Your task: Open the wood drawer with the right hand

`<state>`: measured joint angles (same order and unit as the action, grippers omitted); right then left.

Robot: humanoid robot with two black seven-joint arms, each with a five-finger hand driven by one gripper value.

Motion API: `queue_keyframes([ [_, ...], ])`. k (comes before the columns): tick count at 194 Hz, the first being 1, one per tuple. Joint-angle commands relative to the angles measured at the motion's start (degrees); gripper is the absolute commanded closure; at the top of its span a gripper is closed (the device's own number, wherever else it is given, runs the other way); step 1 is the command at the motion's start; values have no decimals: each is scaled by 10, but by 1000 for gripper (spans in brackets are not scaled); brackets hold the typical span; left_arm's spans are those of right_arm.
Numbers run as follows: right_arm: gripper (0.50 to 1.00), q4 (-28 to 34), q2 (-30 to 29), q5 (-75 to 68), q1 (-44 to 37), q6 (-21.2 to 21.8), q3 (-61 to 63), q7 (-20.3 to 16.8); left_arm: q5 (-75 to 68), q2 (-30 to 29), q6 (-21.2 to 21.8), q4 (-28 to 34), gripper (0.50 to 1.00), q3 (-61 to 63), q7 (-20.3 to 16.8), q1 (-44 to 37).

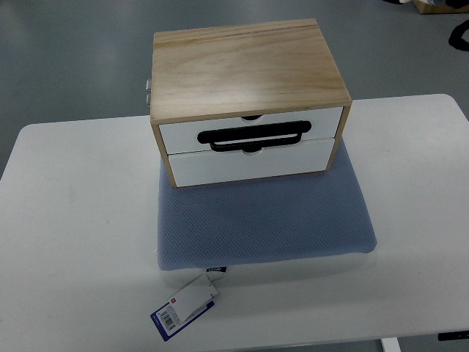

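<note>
A small wooden drawer box (245, 66) stands on a blue-grey cushion (264, 216) on the white table (73, 220). It has two white drawer fronts, both shut. The upper drawer (183, 133) carries a black loop handle (253, 136) across its front. The lower drawer (249, 163) sits just beneath it. No robot hand or arm shows in the top view.
A white and blue tag (183, 306) hangs from the cushion's near edge onto the table. A small metal part (147, 92) sticks out at the box's left rear. Grey floor lies beyond the table's far edge.
</note>
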<state>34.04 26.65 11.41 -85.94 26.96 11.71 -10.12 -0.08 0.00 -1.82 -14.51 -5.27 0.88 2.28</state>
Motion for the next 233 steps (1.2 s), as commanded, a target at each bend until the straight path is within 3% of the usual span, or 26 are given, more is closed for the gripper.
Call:
queue_keyframes([
  [1,554,65,3,89,-91,0,-111,-26,0,0,0,0,500,0,0,0],
  [13,554,117,2,139,-150,10,-157,-35,0,0,0,0,500,0,0,0],
  [24,554,161,-1,147,-200,27,-199,-65,1,0,1,1,500,0,0,0],
  [34,554,161,-1,147,-201,27,-199,-65,1,0,1,1,500,0,0,0],
  [35,554,198,-5,143,-242,44,-226,-94,1,0,0,1,500,0,0,0],
  [37,554,206,-6,141,-251,48,-230,-100,1,0,0,1,500,0,0,0],
  [51,556,222,-7,136,-265,54,-237,-109,1,0,0,1,500,0,0,0],
  [52,554,260,-10,115,-289,65,-248,-123,1,0,0,1,500,0,0,0],
  [54,554,270,-10,108,-294,67,-250,-125,1,0,1,1,500,0,0,0],
  [85,554,371,-33,21,-328,74,-277,-166,2,0,0,2,500,-1,0,0],
  [129,556,384,-82,-9,-324,49,-279,-166,2,0,1,7,500,-1,0,0],
  [130,556,383,-92,-10,-316,32,-279,-167,2,0,1,8,500,-2,0,0],
  [138,556,383,-98,-12,-305,20,-279,-169,2,0,1,8,500,-2,0,0],
  [167,556,383,-106,-9,-282,-11,-292,-172,2,0,1,8,500,-2,0,0],
  [233,556,383,-109,-10,-239,-38,-301,-192,2,0,1,8,500,-1,0,0],
])
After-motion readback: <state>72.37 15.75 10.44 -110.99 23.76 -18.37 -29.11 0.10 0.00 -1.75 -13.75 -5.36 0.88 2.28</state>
